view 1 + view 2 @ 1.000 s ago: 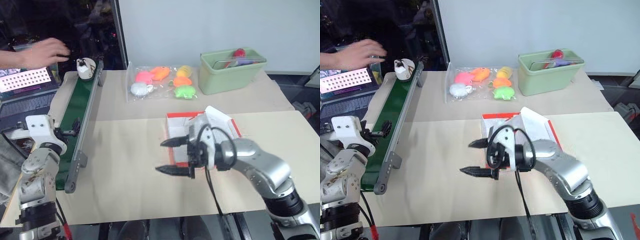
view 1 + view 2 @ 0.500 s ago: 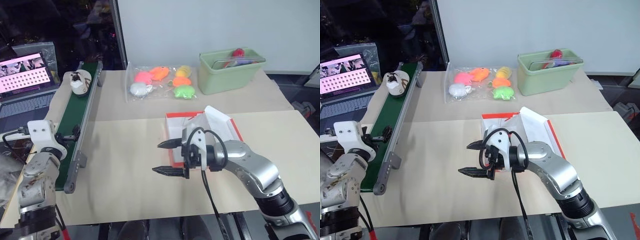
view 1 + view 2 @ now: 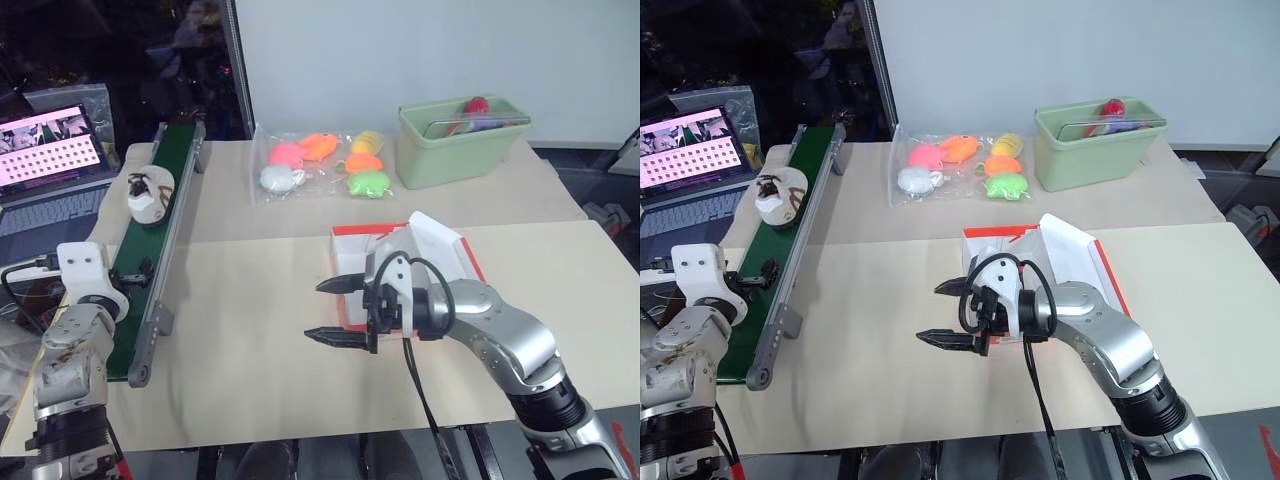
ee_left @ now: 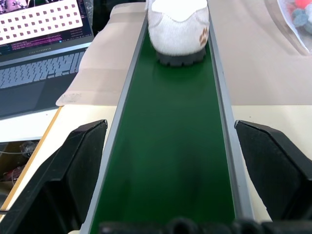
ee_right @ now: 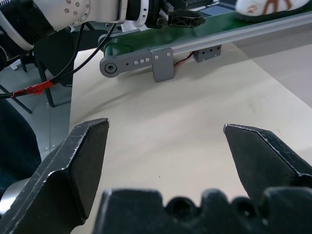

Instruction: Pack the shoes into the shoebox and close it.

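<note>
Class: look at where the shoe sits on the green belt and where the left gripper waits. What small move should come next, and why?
Probably hold the left gripper open at the belt's near end, because the shoe is far up the belt and beyond its fingers.

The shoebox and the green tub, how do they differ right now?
The shoebox is red-orange, shallow and sits on the near table with its lid raised; the green tub is pale green, deeper, lidless, on the far table. The tub holds colourful items; the shoebox shows white lining. Both are open-topped rectangular containers.
</note>
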You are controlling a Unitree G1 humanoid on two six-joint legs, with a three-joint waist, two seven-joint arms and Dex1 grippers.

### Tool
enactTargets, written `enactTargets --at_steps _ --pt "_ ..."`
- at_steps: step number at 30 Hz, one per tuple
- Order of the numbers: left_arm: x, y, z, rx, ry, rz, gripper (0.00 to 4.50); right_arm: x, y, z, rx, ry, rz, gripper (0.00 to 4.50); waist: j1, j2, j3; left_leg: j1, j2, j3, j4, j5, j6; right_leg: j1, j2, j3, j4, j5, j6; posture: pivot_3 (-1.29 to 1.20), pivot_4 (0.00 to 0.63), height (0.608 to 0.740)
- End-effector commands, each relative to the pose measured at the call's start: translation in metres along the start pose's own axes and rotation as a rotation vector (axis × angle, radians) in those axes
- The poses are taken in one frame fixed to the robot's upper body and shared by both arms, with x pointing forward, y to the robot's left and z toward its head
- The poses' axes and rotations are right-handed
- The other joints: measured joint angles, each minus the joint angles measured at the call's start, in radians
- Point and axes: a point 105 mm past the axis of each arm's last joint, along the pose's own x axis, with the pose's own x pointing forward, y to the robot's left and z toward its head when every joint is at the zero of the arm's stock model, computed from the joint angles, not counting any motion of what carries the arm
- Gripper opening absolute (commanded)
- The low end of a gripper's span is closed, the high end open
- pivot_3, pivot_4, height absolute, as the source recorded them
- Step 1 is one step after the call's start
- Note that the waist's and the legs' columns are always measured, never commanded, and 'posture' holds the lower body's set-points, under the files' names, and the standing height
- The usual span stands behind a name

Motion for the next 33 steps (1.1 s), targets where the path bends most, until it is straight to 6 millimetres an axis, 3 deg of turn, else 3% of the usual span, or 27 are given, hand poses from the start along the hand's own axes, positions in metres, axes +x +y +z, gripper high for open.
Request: enactTargets --at_steps 1,16,17,18,23,27,32,33 --pt "0.0 0.003 0.013 0.022 -0.051 0.01 4.5 -0.005 -0.001 0.014 -0.052 -0.049 -0.024 4.47 0.0 0.0 0.0 0.0 0.0 0.0 0.0 0.0 0.0 0.0 0.0 0.0 0.0 0.0 0.0 0.0 0.15 0.74" --pt "0.002 -0.001 0.014 -0.021 -0.044 0.001 4.5 -0.01 -0.005 0.023 -0.057 -0.076 -0.056 4.47 0.001 0.0 0.0 0.0 0.0 0.0 0.0 0.0 0.0 0.0 0.0 0.0 0.0 0.0 0.0 0.0 0.15 0.74" --pt "0.002 -0.003 0.017 -0.031 -0.052 -0.006 3.95 -0.01 -0.005 0.023 -0.057 -0.078 -0.058 4.5 0.001 0.0 0.0 0.0 0.0 0.0 0.0 0.0 0.0 0.0 0.0 0.0 0.0 0.0 0.0 0.0 0.15 0.74" --pt "0.002 -0.003 0.018 -0.033 -0.055 -0.008 3.77 -0.01 -0.005 0.024 -0.058 -0.078 -0.059 4.5 0.001 0.0 0.0 0.0 0.0 0.0 0.0 0.0 0.0 0.0 0.0 0.0 0.0 0.0 0.0 0.0 0.15 0.74" --pt "0.004 -0.003 0.021 -0.029 -0.045 0.001 2.0 -0.011 -0.007 0.025 -0.058 -0.079 -0.065 4.5 0.001 0.0 0.0 0.0 0.0 0.0 0.0 0.0 0.0 0.0 0.0 0.0 0.0 0.0 0.0 0.0 0.15 0.74" --pt "0.005 -0.006 0.029 -0.022 -0.067 0.01 2.0 -0.011 -0.011 0.026 -0.061 -0.08 -0.082 4.5 0.001 0.0 0.0 0.0 0.0 0.0 0.0 0.0 0.0 0.0 0.0 0.0 0.0 0.0 0.0 0.0 0.15 0.74" --pt "0.003 -0.017 0.076 0.05 -0.26 0.079 2.0 -0.007 -0.036 0.033 -0.024 -0.124 -0.21 4.5 0.001 -0.001 0.0 0.0 0.0 0.0 0.0 0.0 -0.001 0.0 0.0 0.0 0.0 0.0 -0.001 0.0 0.15 0.74" --pt "-0.001 -0.028 0.094 0.074 -0.344 0.074 2.0 -0.007 -0.049 0.039 0.012 -0.164 -0.27 4.5 0.001 -0.001 0.0 0.0 0.0 0.0 0.0 0.0 -0.001 0.0 0.0 0.0 0.001 0.0 -0.001 0.0 0.15 0.74"
